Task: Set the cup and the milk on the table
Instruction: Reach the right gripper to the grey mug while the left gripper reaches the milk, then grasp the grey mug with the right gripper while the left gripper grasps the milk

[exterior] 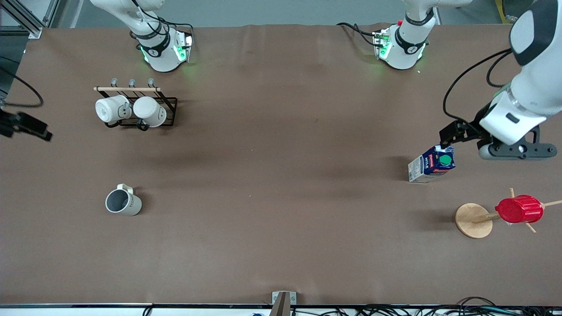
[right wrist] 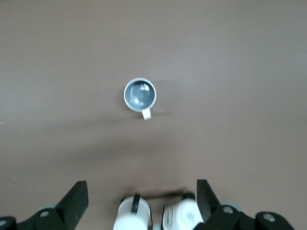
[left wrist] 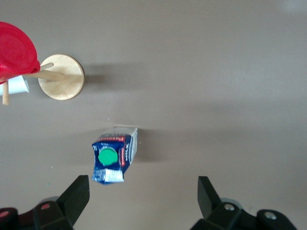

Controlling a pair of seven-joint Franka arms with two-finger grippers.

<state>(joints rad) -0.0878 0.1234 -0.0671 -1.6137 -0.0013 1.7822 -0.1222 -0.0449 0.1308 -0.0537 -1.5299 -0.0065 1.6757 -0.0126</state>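
Note:
The cup (exterior: 123,202), beige-white with a grey inside, stands upright on the brown table (exterior: 281,197) toward the right arm's end; it also shows in the right wrist view (right wrist: 140,94). The milk (exterior: 432,163), a blue and white carton with a green cap, stands on the table toward the left arm's end. My left gripper (exterior: 452,134) hangs open and empty above the table beside the milk (left wrist: 114,156); its fingers (left wrist: 79,191) are spread wide. My right gripper (right wrist: 141,184) is open and empty, high over the table, with only its black tip (exterior: 26,125) at the front view's edge.
A black wire rack (exterior: 136,107) with two bright white mugs stands farther from the front camera than the cup, near the right arm's base. A red ribbed cup (exterior: 519,209) hangs on a wooden stand (exterior: 473,220), nearer to the front camera than the milk.

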